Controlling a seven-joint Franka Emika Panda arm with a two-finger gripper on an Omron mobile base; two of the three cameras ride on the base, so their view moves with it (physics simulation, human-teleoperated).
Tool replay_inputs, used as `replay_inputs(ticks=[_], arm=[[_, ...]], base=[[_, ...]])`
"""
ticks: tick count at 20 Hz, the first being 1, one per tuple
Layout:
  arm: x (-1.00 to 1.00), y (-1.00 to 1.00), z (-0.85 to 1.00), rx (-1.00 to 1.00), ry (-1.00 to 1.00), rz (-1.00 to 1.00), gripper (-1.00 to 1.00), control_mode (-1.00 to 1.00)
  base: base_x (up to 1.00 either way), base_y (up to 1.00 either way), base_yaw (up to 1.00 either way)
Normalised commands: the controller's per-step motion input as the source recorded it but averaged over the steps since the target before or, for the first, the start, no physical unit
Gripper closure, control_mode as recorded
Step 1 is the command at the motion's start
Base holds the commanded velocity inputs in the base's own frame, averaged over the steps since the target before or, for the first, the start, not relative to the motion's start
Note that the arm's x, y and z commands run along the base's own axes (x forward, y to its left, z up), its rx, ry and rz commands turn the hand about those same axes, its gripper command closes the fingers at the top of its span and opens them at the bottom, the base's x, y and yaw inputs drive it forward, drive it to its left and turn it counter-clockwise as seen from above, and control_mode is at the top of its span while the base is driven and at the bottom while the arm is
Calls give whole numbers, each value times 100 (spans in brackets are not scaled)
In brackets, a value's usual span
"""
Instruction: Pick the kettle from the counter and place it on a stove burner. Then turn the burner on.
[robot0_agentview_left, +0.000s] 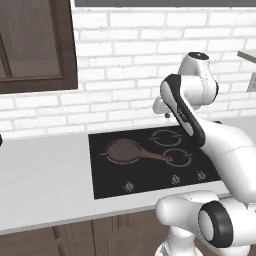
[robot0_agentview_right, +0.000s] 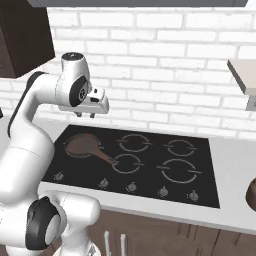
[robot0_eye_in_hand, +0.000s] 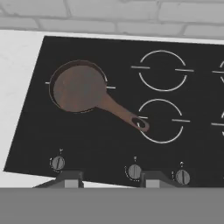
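Hovering jaws (robot0_agentview_right: 88, 115), empty, gap unclear, above cooktop (robot0_agentview_right: 210, 150); frying pan (robot0_agentview_right: 81, 144) occupies left burner; kettle (robot0_agentview_right: 251, 194) waits on desk (robot0_agentview_right: 232, 165).

Frying pan (robot0_eye_in_hand: 81, 90) blocks the left burner (robot0_eye_in_hand: 79, 84); other rings (robot0_eye_in_hand: 162, 70) free.

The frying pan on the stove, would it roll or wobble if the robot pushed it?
Probably not: the frying pan looks flat and low, so it would likely slide on the smooth black cooktop. Its long handle might make it swing around.
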Motion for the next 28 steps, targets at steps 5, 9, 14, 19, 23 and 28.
replay_inputs(ticks=[5, 9, 14, 19, 23, 28], arm=[[-2, -16, 0, 0, -9, 0, -100, -100], [-14, -75, 0, 0, -15, 0, -100, -100], [-18, -98, 0, 1, -9, -1, -100, -100], [-36, -100, 0, 2, -7, -5, -100, -100], [-38, -100, 0, 5, -6, -8, -100, -100], [-27, -100, -4, 9, -2, -19, -100, -100]], base=[[0, 0, 0], [0, 0, 0], [0, 0, 0], [0, 0, 0], [0, 0, 0], [0, 0, 0]])
